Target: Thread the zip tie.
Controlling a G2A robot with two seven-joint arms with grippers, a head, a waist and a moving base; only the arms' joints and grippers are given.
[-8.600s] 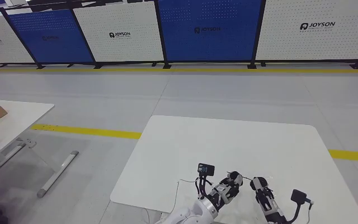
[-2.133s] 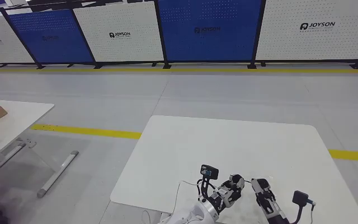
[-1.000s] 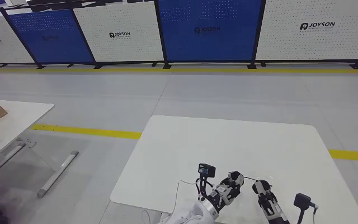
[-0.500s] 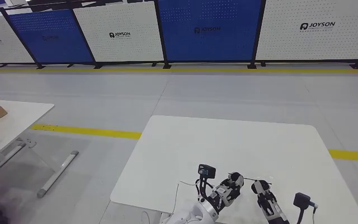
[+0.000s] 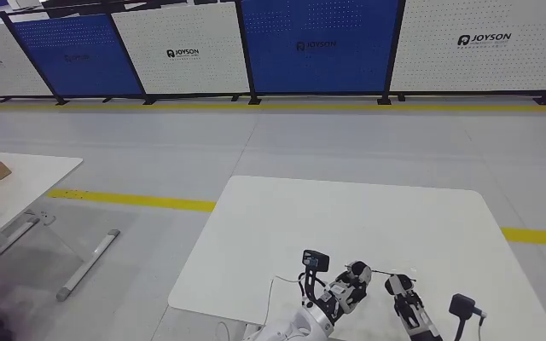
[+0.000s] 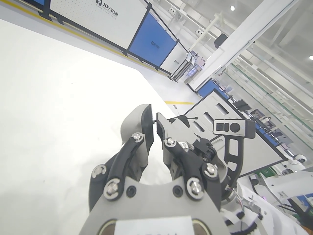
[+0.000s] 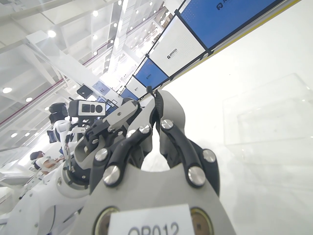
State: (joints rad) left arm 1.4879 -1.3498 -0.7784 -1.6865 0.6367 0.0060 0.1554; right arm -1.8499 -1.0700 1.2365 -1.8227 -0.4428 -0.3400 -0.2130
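Both grippers hung close together over the white table point(image 5: 341, 213), at its robot-side edge. The left gripper point(image 6: 154, 118) had its jaws drawn almost together, pinching the thin black zip tie point(image 7: 150, 91). The right gripper point(image 7: 156, 99) was clamped tight on the same tie, a short end poking past its fingertips.

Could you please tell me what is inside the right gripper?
A black zip tie end pokes from the shut right gripper; the part between its pads is covered.
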